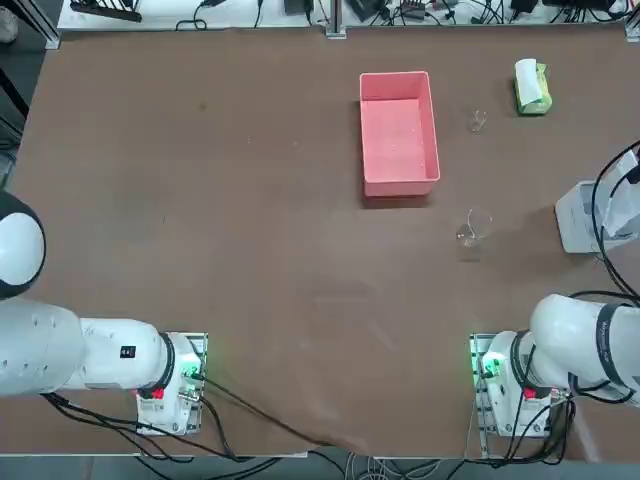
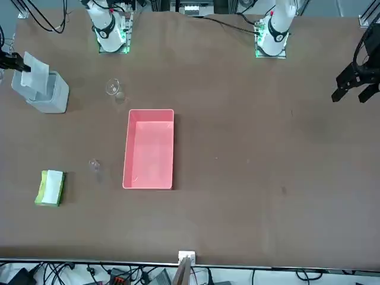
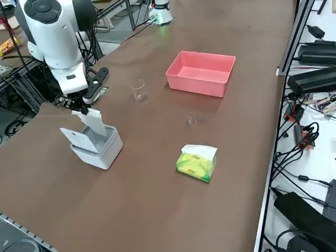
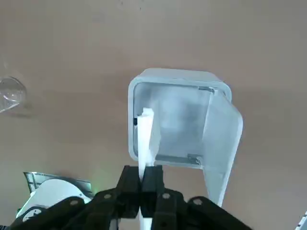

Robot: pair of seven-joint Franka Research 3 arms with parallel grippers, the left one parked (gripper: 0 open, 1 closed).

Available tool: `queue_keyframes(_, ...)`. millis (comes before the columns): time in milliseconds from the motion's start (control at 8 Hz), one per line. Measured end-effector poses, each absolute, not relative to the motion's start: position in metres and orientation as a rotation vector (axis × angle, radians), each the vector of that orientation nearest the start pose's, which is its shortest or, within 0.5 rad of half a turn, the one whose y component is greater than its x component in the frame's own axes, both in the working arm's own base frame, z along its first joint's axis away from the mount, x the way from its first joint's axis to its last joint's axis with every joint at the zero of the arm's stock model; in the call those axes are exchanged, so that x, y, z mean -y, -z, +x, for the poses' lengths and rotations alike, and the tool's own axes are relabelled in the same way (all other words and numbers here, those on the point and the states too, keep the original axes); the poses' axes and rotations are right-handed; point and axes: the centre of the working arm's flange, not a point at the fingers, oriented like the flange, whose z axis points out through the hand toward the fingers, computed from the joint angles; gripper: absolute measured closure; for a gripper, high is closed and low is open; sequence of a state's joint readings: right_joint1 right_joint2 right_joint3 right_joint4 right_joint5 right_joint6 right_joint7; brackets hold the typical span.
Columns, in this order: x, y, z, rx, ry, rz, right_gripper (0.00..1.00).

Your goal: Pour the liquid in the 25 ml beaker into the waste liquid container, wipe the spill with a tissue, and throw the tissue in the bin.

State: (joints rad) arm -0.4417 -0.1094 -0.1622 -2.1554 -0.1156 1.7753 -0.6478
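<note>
Here, R end effector pinches tissue above open bin.

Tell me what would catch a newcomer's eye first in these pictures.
Probably the right hand, shut on a white tissue and holding it directly above the open pale grey bin at the table's right edge. Next comes the bright pink tray at mid-table, with the green tissue pack near the far right corner. Two clear glass beakers stand between tray and bin.
</note>
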Motion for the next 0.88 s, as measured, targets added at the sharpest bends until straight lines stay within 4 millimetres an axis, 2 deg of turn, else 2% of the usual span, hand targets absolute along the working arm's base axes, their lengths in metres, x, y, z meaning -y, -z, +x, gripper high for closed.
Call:
queue_keyframes(375, 0.286, -0.4214, 0.3927, 0.134, -0.427, -3.031, 0.93)
queue_keyframes(625, 0.289, -0.4213, 0.391, 0.134, -0.437, -3.04, 0.81)
queue_keyframes(750, 0.2895, -0.4212, 0.3908, 0.134, -0.437, -3.041, 0.63)
queue_keyframes(875, 0.2897, -0.421, 0.3907, 0.134, -0.437, -3.041, 0.55)
